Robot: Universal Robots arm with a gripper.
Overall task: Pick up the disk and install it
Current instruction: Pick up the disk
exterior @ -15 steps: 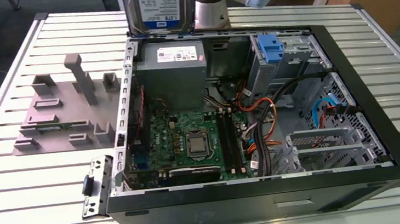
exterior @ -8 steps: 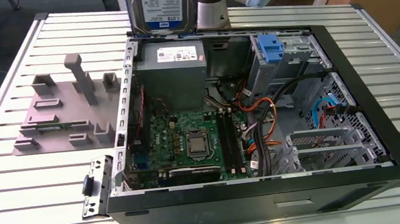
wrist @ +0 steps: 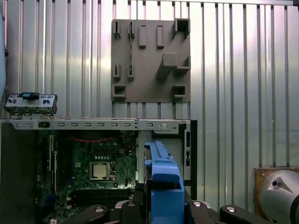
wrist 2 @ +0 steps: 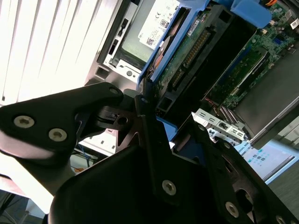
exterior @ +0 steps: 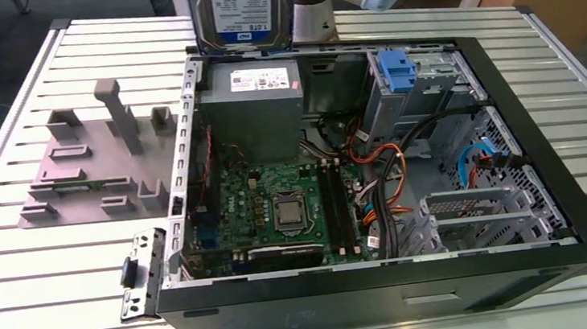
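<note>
Where the jaws stand: clenched on the disk, one black finger (wrist 2: 144, 109) pressed to each side of its lower end in the second wrist view.
Disk, place: the flat silver-metal hard drive in its blue plastic bracket (exterior: 240, 8) hangs upright in the air, clear of every surface, over the case's edge by the power supply.
Step in hand: by my reading the pick-up is done and the carry to the case is under way; the disk is not yet seated.
What fitting calls for: probably turning the upright disk to match a drive bay and sliding it in square, so the bracket does not snag the cables.
Disk, look: the white-and-blue label faces the exterior view; a green circuit board (wrist 2: 196, 51) covers the other face, and the blue bracket (wrist: 163, 184) runs along its edges.
Case: an open black tower computer case (exterior: 392, 292) lies on its side, its green motherboard (exterior: 276, 206) exposed.
Power supply: a big grey box with a white sticker (exterior: 256, 111), just beneath the disk.
Drive cage: grey metal with a small blue plastic latch (exterior: 397, 69), toward the exterior view's right of the disk.
Tabletop: slatted aluminium (exterior: 56, 276).
Fixture plate: grey, with posts and slots (exterior: 89, 164), beside the case.
</note>
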